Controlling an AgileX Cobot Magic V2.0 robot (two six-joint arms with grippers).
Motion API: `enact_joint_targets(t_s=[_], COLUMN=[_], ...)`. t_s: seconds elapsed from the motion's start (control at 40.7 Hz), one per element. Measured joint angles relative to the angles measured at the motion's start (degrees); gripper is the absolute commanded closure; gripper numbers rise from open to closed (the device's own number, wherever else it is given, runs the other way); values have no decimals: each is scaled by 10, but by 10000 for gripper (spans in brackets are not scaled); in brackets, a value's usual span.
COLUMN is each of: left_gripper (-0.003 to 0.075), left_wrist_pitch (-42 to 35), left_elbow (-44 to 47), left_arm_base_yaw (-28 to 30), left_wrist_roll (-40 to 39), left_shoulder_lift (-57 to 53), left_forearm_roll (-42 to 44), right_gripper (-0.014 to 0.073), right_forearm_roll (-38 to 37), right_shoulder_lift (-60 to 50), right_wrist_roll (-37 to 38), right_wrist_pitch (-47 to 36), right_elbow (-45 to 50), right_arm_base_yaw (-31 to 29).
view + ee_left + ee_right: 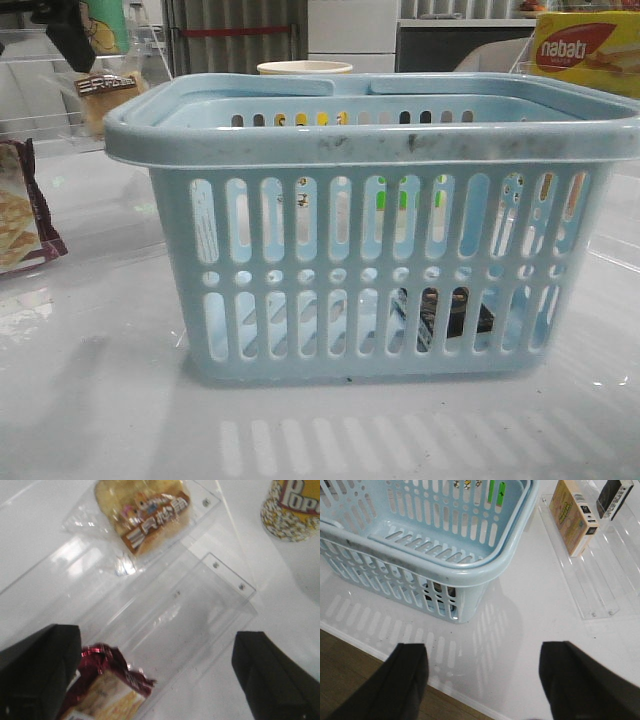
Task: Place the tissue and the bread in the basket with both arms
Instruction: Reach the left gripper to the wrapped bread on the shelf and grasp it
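Pale blue basket (370,225) standing mid-table, dark tissue packet (445,312) lying on its floor, glimpsed through the slots. Left gripper (160,672) spread wide, holding nothing, hovering over a clear acrylic stand (200,605); bread (145,512) in its clear packet lying well apart beyond the fingertips, maroon-edged cracker packet (107,687) beside one finger. Right gripper (482,677) likewise parted and empty, near the basket's corner. Yellow Nabati box (585,50) behind.

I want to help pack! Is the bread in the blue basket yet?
Not yet. The bread is out of the basket, lying on a clear shelf beyond the open left gripper. A dark packet shows through the basket's slots.
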Motion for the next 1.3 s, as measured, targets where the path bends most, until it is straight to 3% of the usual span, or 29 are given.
enact_joint_targets(t_s=[0.32, 0.639, 1.032, 1.303], left_gripper=[65, 85, 470, 619], left_wrist_pitch=[-81, -176, -190, -182], left_elbow=[-100, -112, -112, -112], left_arm_base_yaw=[29, 29, 28, 28], left_wrist_roll=[0, -1, -1, -2], left_shoulder_lift=[128, 183, 191, 192], left_forearm_roll=[-62, -95, -100, -101], right_gripper=[22, 22, 22, 22], right_forearm_roll=[0, 0, 0, 0], right_shoulder_lift=[0, 0, 0, 0], right_wrist_roll=[0, 0, 0, 0], right_wrist_pitch=[1, 1, 2, 2], right_elbow=[0, 0, 0, 0], right_arm_base_yaw=[0, 0, 0, 0])
